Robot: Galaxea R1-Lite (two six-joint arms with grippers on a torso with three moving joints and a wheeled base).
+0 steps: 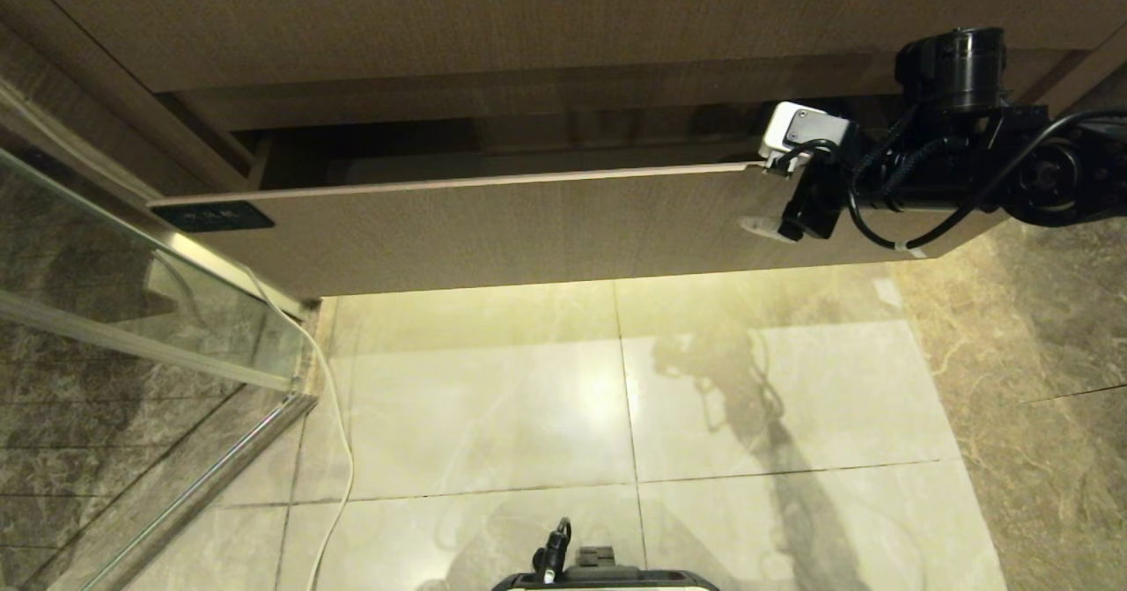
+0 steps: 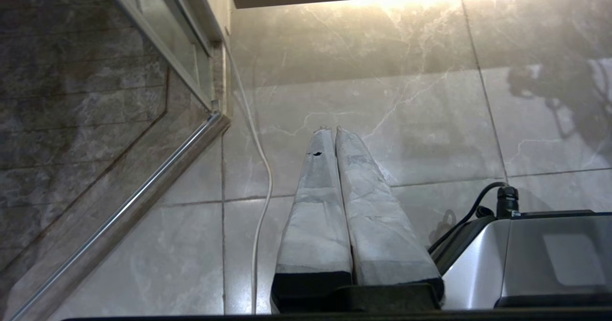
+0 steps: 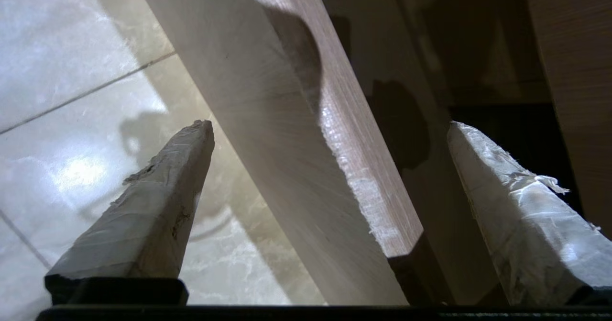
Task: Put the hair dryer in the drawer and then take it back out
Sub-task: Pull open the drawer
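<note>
1. Head view. One drawer [image 1: 546, 230] runs across the upper half of the frame, pulled only slightly out, its front bearing one dark label [image 1: 211, 216] at the left end. One right gripper [image 1: 775, 199] sits at the upper right, at the top edge of the drawer front. The narrow dark gap behind the front shows no hair dryer. One white cord [image 1: 339, 450] trails over the floor tiles [image 1: 757, 388] at lower left; what it belongs to cannot be told. Judged stage: early, the drawer not yet fully opened; placing and retrieving the dryer both remain.

2. Left wrist view. One left gripper [image 2: 331, 134], centre of frame, clenched with its two fingers pressed together and nothing between them, parked above the tiles beside the robot base [image 2: 526, 259] at lower right. One glass partition [image 2: 95, 120] fills the left side.

3. Right wrist view. The right gripper's two fingers [image 3: 158, 206] stand released and wide apart, one on each side of the drawer front's edge, which crosses the centre diagonally; contact cannot be told. Hair dryers counted in all views: none.
</note>
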